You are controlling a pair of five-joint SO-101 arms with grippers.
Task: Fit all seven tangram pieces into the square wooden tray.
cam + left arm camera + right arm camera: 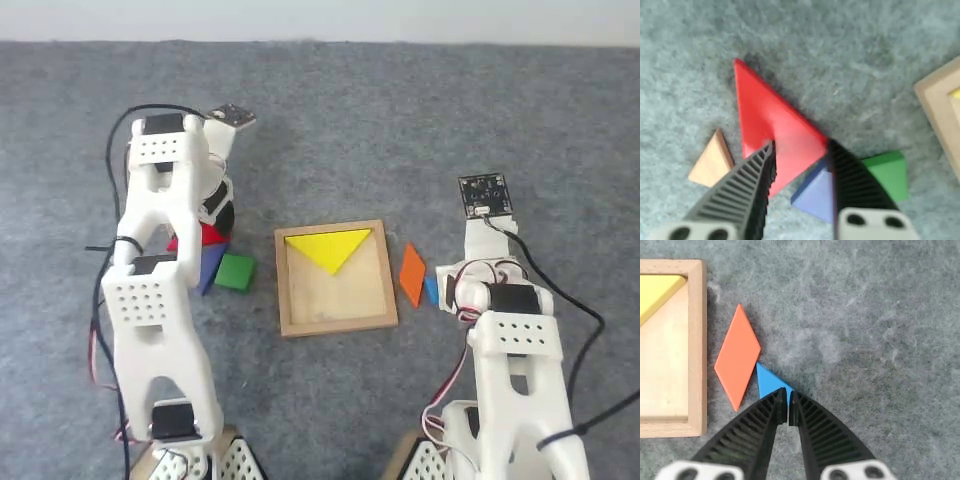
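Looking down from the high camera, I have the square wooden tray (336, 326) in the middle of the grey carpet (400, 130). The yellow triangle (328, 248) is seated in its far half, long edge against the far wall and point toward the arms.

On my left arm's side, three pieces sit bunched just beside the tray: the red triangle (772, 130), the dark blue triangle (815, 195) touching its edge, and the green square (888, 172) against the blue one, nearest the tray. A tan triangle (714, 161) lies near the red one on its other side, not touching it. My left gripper (801, 145) hangs low over this cluster with its fingers spread fairly wide, a corner of the red triangle filling the gap between them. I cannot tell whether the pads touch it.

On the right side, the orange parallelogram (737, 357) lies just beside the tray's outer wall, with the light blue triangle (769, 382) touching its edge. My right gripper (788, 396) sits over a corner of that light blue triangle, fingers drawn almost together with only a thin slit between them, holding nothing
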